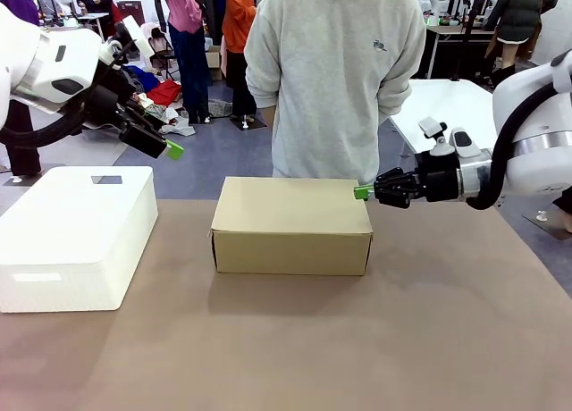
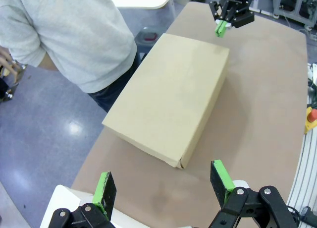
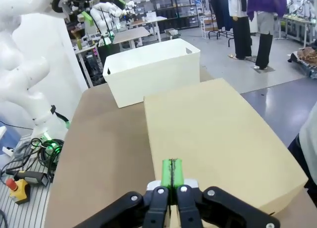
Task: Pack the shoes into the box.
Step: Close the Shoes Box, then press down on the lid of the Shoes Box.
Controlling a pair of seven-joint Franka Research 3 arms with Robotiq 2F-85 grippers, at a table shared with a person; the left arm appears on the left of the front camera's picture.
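The closed box (image 1: 291,223) lies beside the pinched-shut right tool (image 1: 361,193); the left tool (image 2: 164,184) gapes wide, raised.

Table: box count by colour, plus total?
Tan cardboard shoebox, lid closed: 1
White foam box: 1
Total: 2
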